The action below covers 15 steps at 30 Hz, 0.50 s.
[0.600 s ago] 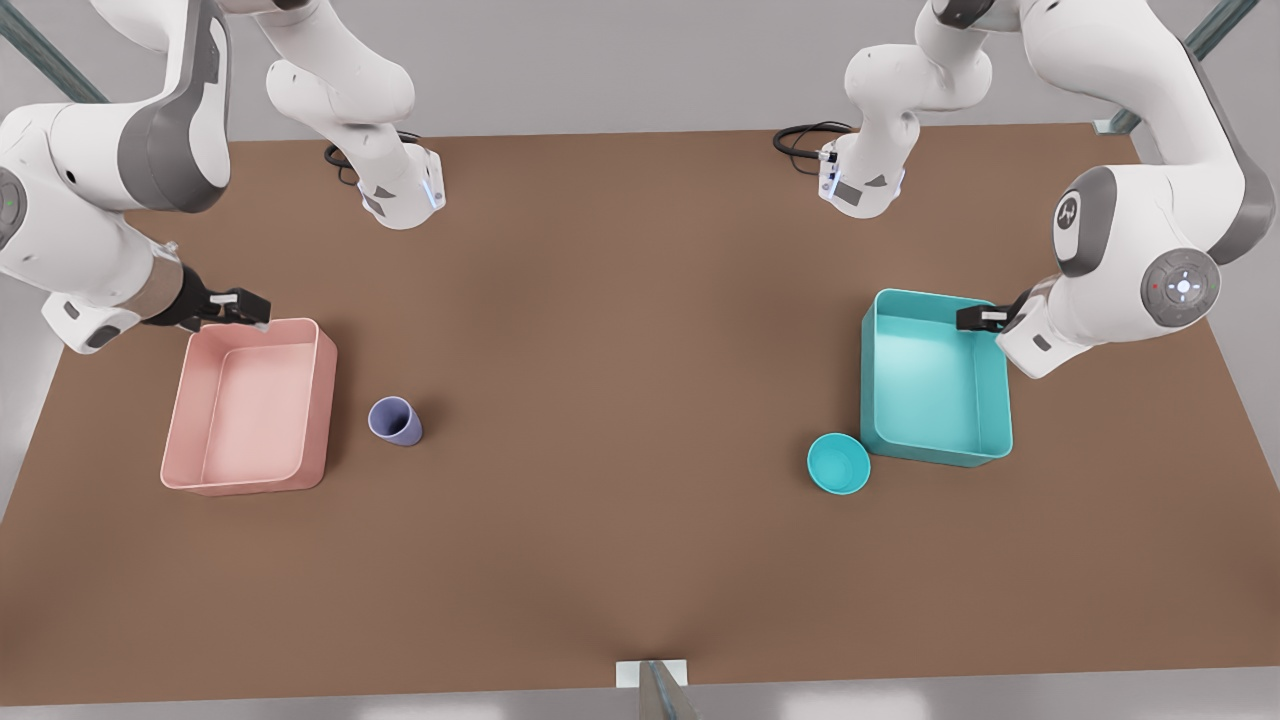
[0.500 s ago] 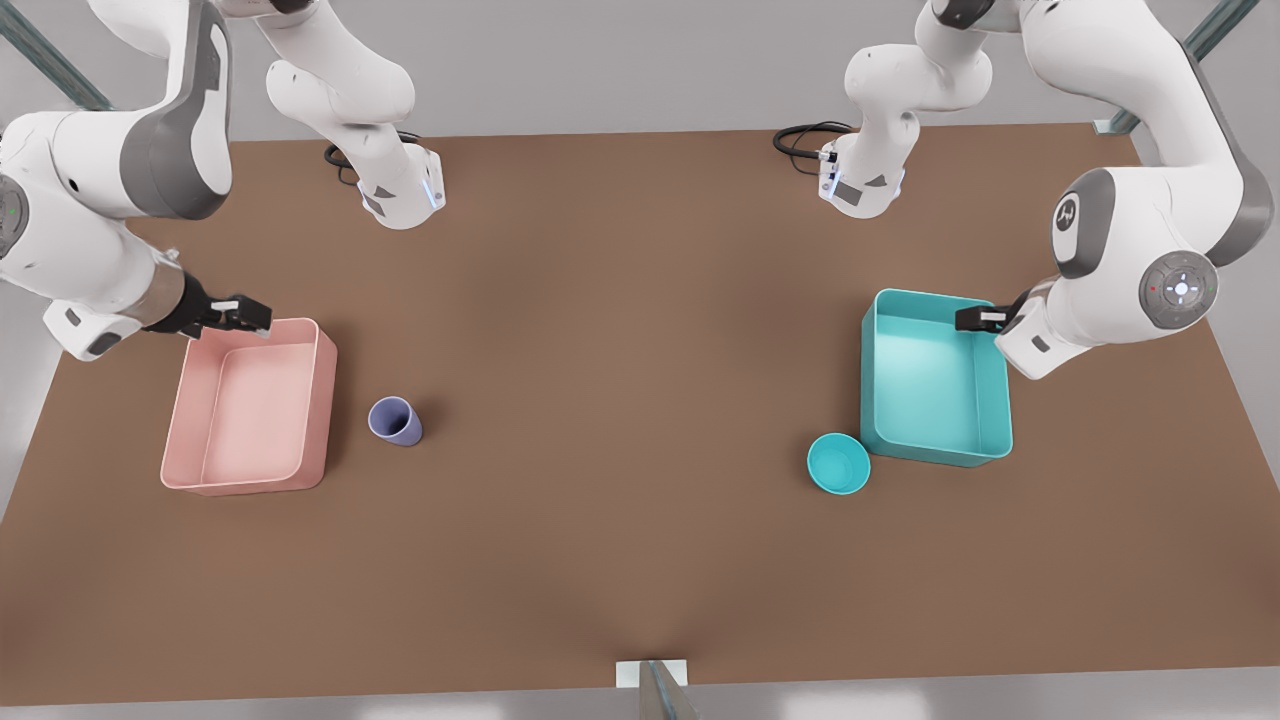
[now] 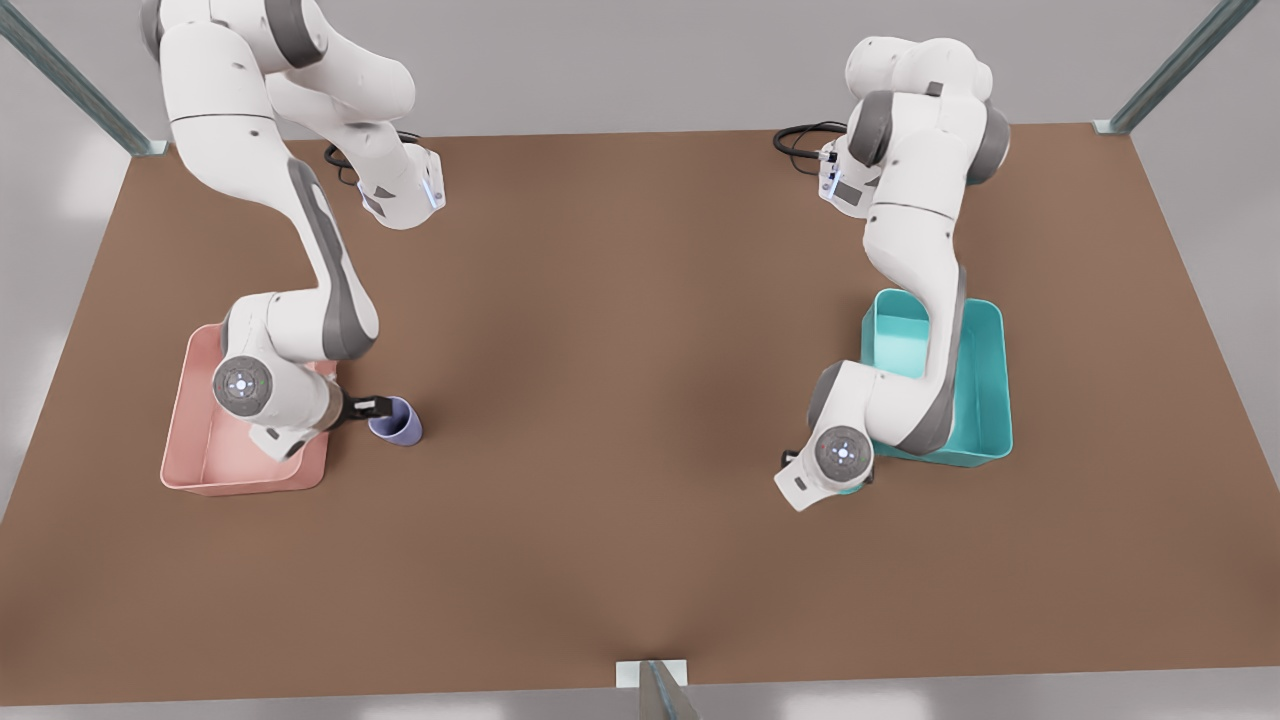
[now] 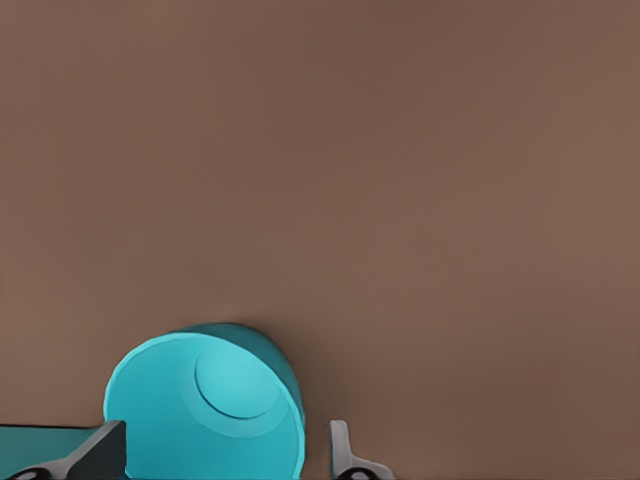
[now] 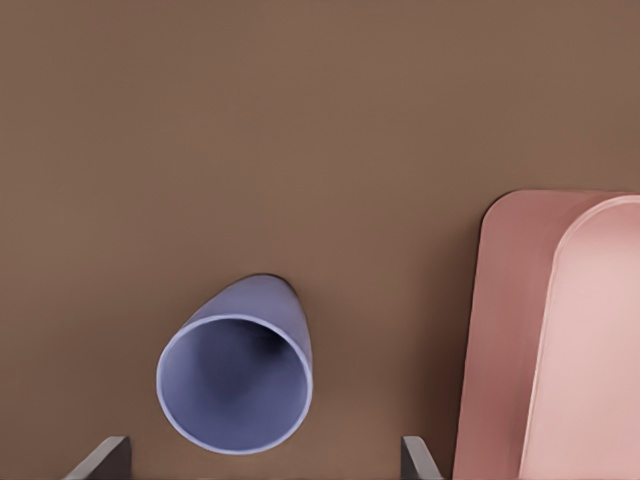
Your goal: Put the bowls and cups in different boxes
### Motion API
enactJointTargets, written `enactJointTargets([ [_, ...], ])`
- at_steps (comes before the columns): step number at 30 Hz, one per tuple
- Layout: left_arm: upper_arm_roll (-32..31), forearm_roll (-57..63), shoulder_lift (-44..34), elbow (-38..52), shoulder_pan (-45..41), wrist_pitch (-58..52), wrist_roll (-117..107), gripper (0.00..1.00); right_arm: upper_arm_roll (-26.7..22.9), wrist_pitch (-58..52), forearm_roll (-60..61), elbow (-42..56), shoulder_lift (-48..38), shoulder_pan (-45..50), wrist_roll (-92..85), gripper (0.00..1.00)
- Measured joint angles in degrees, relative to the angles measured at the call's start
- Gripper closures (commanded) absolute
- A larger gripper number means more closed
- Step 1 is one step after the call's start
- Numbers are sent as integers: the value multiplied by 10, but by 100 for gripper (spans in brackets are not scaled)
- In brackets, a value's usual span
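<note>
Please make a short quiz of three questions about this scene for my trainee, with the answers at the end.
1. True or false: the cup is inside the pink box.
2. Which gripper is at the bowl? A: left. B: right.
3. Fill in: the fingers of both grippers are ____.

Key:
1. False. It stands on the table beside the box.
2. A. The left gripper straddles the bowl's rim.
3. Open. The right gripper is open at the cup.

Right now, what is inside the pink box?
The pink box shows only bare floor where visible; the right arm reaching to the cup covers part of it. The cup stands outside, beside it.
</note>
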Motion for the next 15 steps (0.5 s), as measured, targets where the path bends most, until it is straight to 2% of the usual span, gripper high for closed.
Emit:
enactJointTargets([
  [8, -1, 7, 12, -48, -7, 47, -40, 0, -3, 93, 2, -65, 27, -18, -2, 0],
  [9, 0, 8, 14, -48, -7, 50, -44, 7, -3, 103, 3, -77, 30, -19, -2, 0],
  [10, -1, 8, 15, -49, -7, 52, -49, 31, -2, 113, 3, -84, 34, -19, -2, 0],
  [11, 0, 9, 15, -49, -7, 53, -54, 47, -2, 121, 4, -88, 37, -19, -2, 0],
  [14, 0, 17, 15, -48, -6, 53, -70, 73, -2, 139, 5, -98, 42, -19, -3, 0],
  [15, 0, 19, 15, -48, -7, 53, -76, 77, -2, 144, 5, -99, 45, -20, -3, 0],
])
